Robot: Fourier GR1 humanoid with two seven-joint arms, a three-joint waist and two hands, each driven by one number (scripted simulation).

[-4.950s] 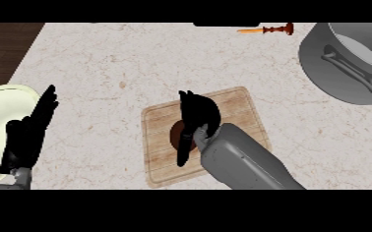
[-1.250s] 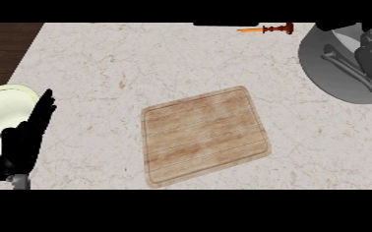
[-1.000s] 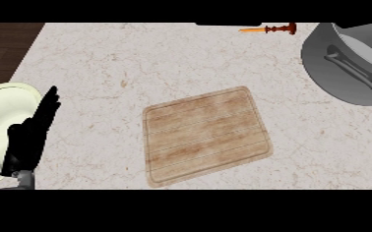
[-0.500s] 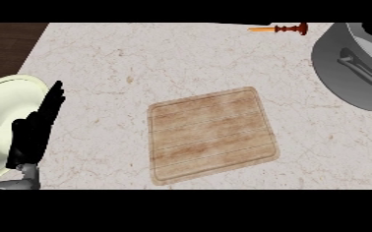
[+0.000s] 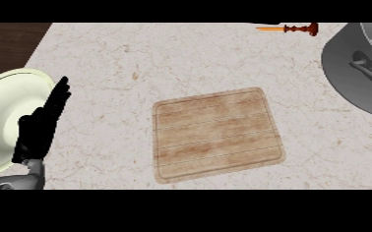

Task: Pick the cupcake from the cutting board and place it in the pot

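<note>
One hand shows, the left hand (image 5: 38, 132), resting at the lower left edge of the head view with its fingers straight and pointing up, holding nothing. The right hand is out of the picture, so its state cannot be told. Beside the left hand, partly behind it, lies one pale plate (image 5: 18, 98) cut off by the left edge; nothing can be seen on the part that shows. Near the middle of the marble counter (image 5: 145, 59) lies one wooden cutting board (image 5: 216, 133), slightly turned, with grooves running across it and nothing on its top. Farther off, at the right edge, is one grey pot (image 5: 349, 73), only partly in view, with a metal handle showing; what it holds cannot be seen, and the cupcake appears nowhere in the picture. At the far edge of the counter lies one small orange and dark red utensil (image 5: 289, 28). No writing or label is readable.
</note>
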